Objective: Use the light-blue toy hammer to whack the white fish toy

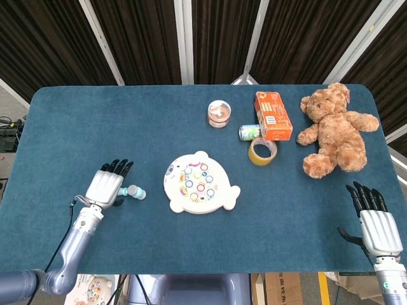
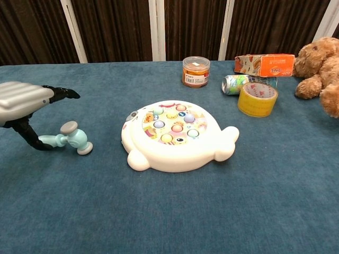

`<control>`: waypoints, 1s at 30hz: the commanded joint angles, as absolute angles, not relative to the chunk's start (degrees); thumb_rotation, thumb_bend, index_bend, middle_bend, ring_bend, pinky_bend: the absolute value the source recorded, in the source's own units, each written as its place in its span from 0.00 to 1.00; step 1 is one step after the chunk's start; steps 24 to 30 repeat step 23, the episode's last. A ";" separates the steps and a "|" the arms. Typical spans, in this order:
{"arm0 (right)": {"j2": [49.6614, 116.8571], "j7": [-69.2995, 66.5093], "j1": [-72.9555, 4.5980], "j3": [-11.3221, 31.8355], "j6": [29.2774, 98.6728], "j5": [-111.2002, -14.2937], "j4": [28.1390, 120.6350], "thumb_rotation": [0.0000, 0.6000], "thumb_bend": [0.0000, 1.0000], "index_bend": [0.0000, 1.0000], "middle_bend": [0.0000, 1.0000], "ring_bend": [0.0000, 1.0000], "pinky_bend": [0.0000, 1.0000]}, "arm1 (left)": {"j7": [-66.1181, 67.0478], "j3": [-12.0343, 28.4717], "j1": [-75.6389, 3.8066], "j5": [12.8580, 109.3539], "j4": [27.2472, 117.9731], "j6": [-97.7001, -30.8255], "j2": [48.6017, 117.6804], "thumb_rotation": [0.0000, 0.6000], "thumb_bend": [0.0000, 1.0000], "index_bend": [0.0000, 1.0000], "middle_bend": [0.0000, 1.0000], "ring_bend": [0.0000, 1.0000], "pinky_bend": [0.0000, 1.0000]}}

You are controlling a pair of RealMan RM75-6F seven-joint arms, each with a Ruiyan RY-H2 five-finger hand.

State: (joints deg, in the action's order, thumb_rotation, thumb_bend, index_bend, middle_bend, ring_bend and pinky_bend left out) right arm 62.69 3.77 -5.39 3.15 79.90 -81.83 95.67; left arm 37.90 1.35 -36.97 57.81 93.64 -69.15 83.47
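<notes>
Blue-covered table point(image 1: 76, 127) carries the white fish toy point(image 1: 200, 183) at centre. Light-blue toy hammer point(image 2: 70, 139) lies left of it. Behind the fish toy to its right: lidded jar point(image 1: 218, 114), can point(image 1: 248, 132), orange box point(image 1: 273, 115), tape roll point(image 1: 262, 150), teddy bear point(image 1: 334, 129).

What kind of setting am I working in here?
Probably a lab or demo bench, not a home: a blue felt-covered table, dark curtains with white framing behind, and assorted test props such as the teddy bear and tape roll.
</notes>
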 commanded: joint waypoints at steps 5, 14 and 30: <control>62.50 3.62 -5.38 2.92 80.16 -82.68 95.13 1.00 0.23 0.00 0.00 0.00 0.00 | 32.63 -1.70 -31.42 66.68 100.92 -75.96 74.84 1.00 0.06 0.00 0.00 0.00 0.12; 62.79 4.46 -5.43 2.43 81.43 -85.31 93.86 1.00 0.23 0.00 0.00 0.00 0.00 | 19.82 -10.89 -18.22 81.61 99.05 -90.37 67.31 1.00 0.04 0.00 0.00 0.00 0.04; 64.26 5.94 -5.31 2.14 83.57 -88.14 91.87 1.00 0.23 0.00 0.00 0.00 0.00 | 8.92 -13.46 -10.16 86.37 92.00 -96.93 65.31 1.00 0.04 0.00 0.00 0.00 0.00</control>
